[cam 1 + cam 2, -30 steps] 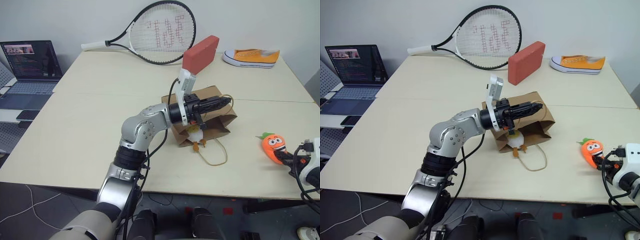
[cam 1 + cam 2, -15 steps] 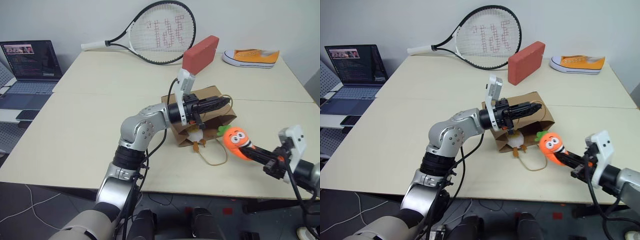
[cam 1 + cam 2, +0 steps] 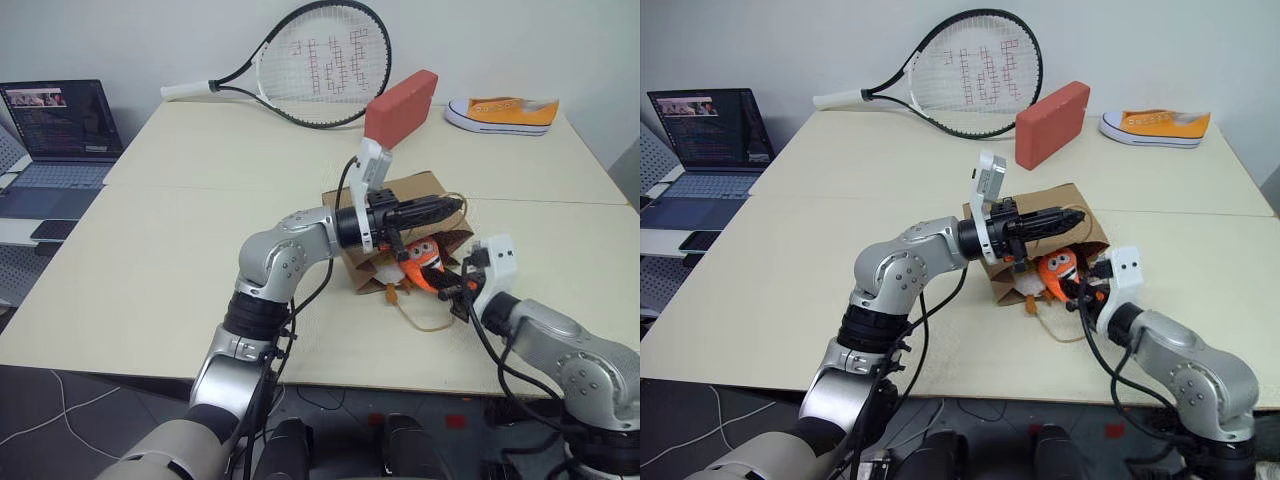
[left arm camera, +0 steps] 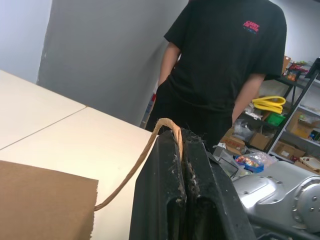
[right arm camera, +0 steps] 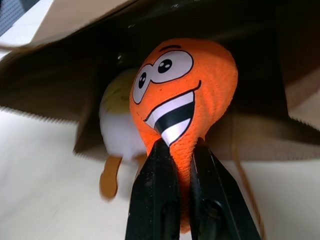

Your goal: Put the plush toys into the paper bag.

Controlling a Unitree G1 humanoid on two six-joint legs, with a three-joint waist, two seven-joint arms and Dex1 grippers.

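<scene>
The brown paper bag (image 3: pixel 412 190) lies on its side mid-table, its mouth facing me. My left gripper (image 3: pixel 452 206) is shut on the bag's upper cord handle (image 4: pixel 150 150) and holds the mouth up. The other handle (image 3: pixel 427 320) lies loose on the table. A white egg plush toy (image 5: pixel 117 125) with brown feet sits just inside the mouth. My right gripper (image 5: pixel 181 150) is shut on the lower end of the orange carrot plush toy (image 3: pixel 422 260), whose face end is at the bag's mouth, beside the egg. The carrot's leaves are hidden.
At the back of the table lie a tennis racket (image 3: pixel 320 65), a red block (image 3: pixel 402 105) and an orange sneaker (image 3: pixel 503 113). A laptop (image 3: pixel 60 125) stands on a side desk to the left. A person in a black shirt (image 4: pixel 225 65) stands past the table's right end.
My right gripper has carried the carrot from near the table's right edge leftward to the bag's mouth. The left gripper, the bag and the egg have stayed put.
</scene>
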